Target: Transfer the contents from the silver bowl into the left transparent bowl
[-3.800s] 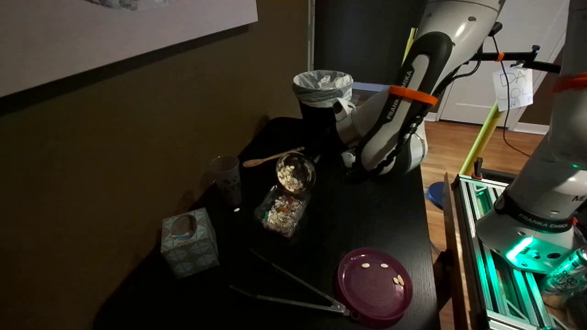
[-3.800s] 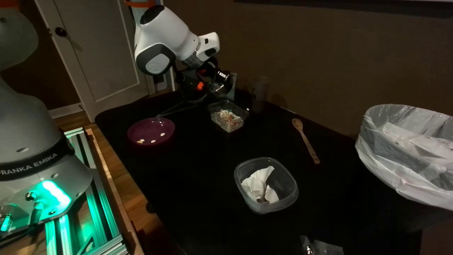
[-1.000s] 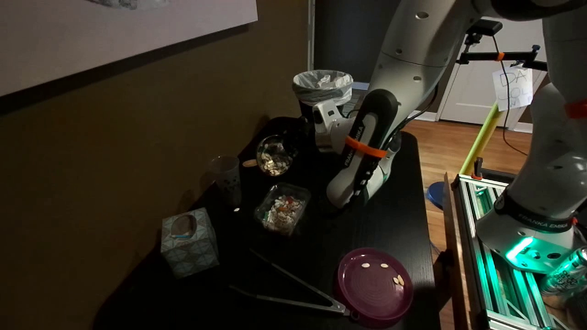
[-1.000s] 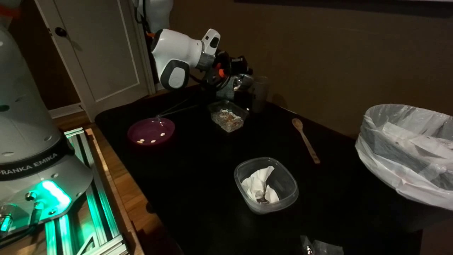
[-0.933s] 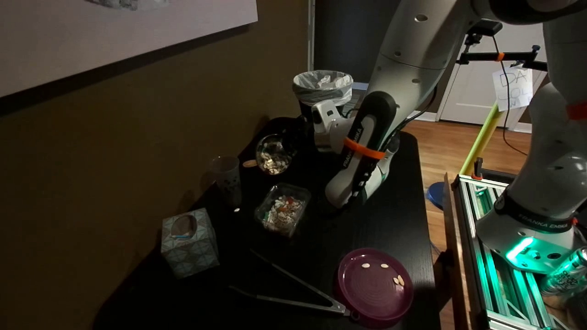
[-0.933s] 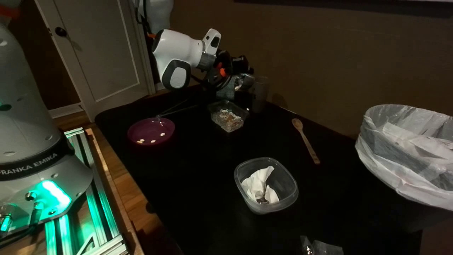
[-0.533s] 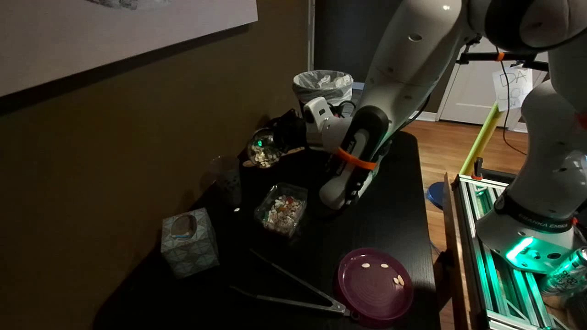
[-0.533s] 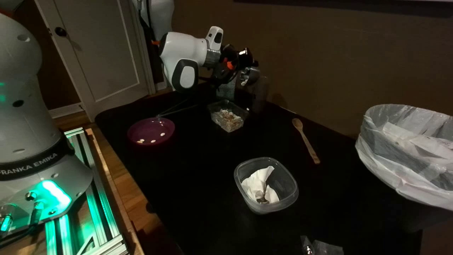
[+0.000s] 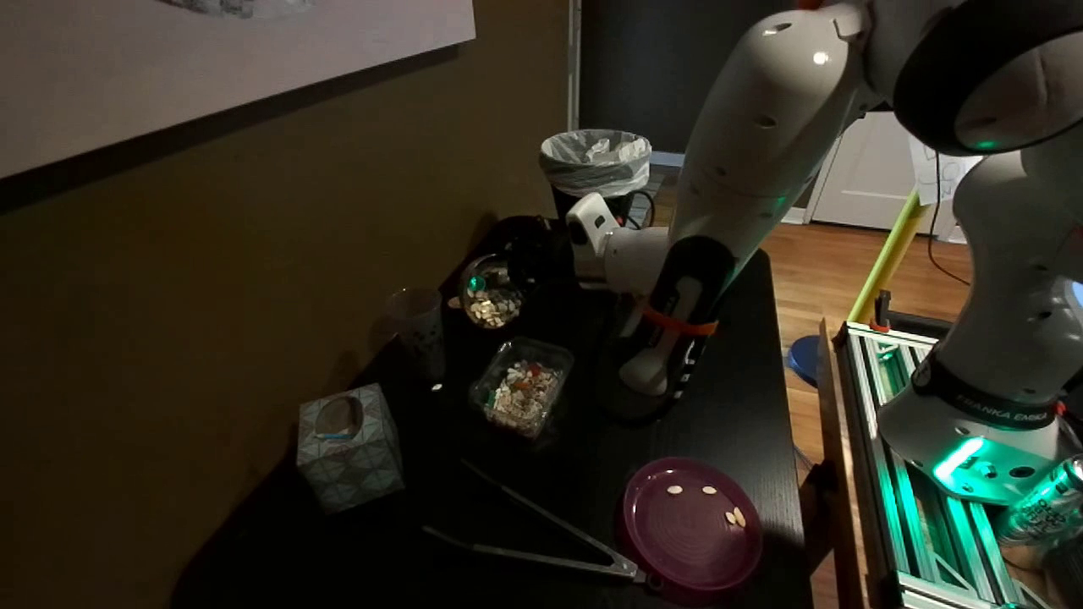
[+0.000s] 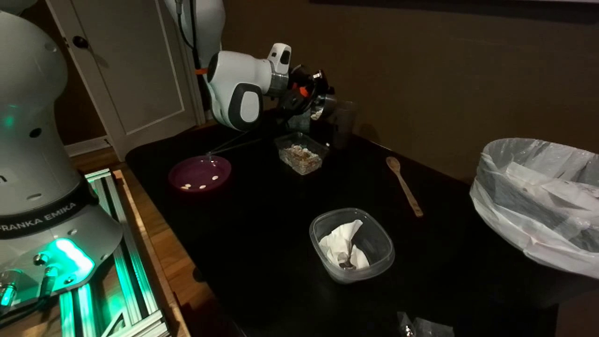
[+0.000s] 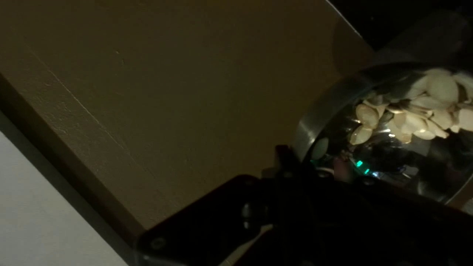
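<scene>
Jutting tilted from the pincer point(image 11: 300, 165), the silver bowl point(image 11: 321, 113) is clamped there by its rim.

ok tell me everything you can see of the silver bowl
The bowl is round, smooth and shiny, metal by its look, with a plain rim; no handle shows. The tool grips it by the rim. It is held off the table, tilted, with pale flat seeds gathered on its lower side and small green glints on its inner wall. In both exterior views it is apart from the tub of mixed bits. The wrist view cuts off its right edge.
</scene>
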### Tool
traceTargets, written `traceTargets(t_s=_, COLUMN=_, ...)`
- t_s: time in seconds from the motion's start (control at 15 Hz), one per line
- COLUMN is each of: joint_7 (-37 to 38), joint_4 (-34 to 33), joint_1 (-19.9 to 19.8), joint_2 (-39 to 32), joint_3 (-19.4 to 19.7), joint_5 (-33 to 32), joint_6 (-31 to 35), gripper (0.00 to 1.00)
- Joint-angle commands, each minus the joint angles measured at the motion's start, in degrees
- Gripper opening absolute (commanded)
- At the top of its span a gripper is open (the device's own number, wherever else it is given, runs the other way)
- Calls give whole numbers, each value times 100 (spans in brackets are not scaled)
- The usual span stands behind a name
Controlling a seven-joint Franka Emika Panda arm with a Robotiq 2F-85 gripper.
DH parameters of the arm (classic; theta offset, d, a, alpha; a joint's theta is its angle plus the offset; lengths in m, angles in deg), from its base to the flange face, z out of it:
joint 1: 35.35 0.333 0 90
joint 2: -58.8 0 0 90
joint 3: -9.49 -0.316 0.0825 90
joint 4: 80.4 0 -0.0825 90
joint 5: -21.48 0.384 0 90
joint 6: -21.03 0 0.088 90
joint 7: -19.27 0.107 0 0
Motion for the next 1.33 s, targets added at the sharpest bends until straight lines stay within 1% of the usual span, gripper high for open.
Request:
traceTargets(t_s=0.0, joint_7=509, joint_4=275, joint_1=325, joint_2=-165, joint_3=535, joint_5=-482, joint_6=202, gripper=1)
traceTargets(t_s=0.07, joint_7=686, joint_4=366, joint_1=333, joint_2=-94, joint_3=591, joint_5=-710, joint_6=202, gripper=1)
traceTargets(t_s=0.13, joint_7=1090, joint_4=467, joint_1=357, joint_2=128, joint_3=681, joint_5=-1161, joint_6=199, gripper=1)
traceTargets(t_s=0.2, joint_7=1411, joint_4=418, joint_1=557, joint_2=284, joint_3=944, joint_5=-1502, joint_6=14, gripper=1)
traceTargets(t_s=0.27, joint_7=1582, joint_4=467, joint_1=571, joint_2=493, joint_3=1030, joint_5=-1827, joint_6=16, gripper=1)
traceTargets(t_s=0.33, joint_7=1153, joint_4=238, joint_1=353, joint_2=67, joint_3=719, joint_5=-1291, joint_6=16, gripper=4)
traceTargets(t_s=0.4, joint_7=733, joint_4=222, joint_1=-201, joint_2=491, joint_3=136, joint_5=-1391, joint_6=56, gripper=4)
traceTargets(t_s=0.47, joint_7=784, joint_4=231, joint_1=-177, joint_2=600, joint_3=173, joint_5=-1484, joint_6=40, gripper=4)
traceTargets(t_s=0.53, joint_7=795, joint_4=249, joint_1=-177, joint_2=679, joint_3=173, joint_5=-1525, joint_6=33, gripper=1)
traceTargets(t_s=0.6, joint_7=666, joint_4=196, joint_1=-294, joint_2=612, joint_3=63, joint_5=-1499, joint_6=153, gripper=1)
traceTargets(t_s=0.67, joint_7=1024, joint_4=150, joint_1=148, joint_2=273, joint_3=590, joint_5=-1519, joint_6=198, gripper=1)
traceTargets(t_s=0.73, joint_7=903, joint_4=109, joint_1=59, joint_2=258, joint_3=526, joint_5=-1454, joint_6=195, gripper=1)
traceTargets(t_s=1.07, joint_7=883, joint_4=-194, joint_1=101, joint_2=135, joint_3=855, joint_5=-1704, joint_6=182, gripper=1)
traceTargets(t_s=1.27, joint_7=870, joint_4=-229, joint_1=104, joint_2=156, joint_3=1002, joint_5=-1873, joint_6=181, gripper=1)
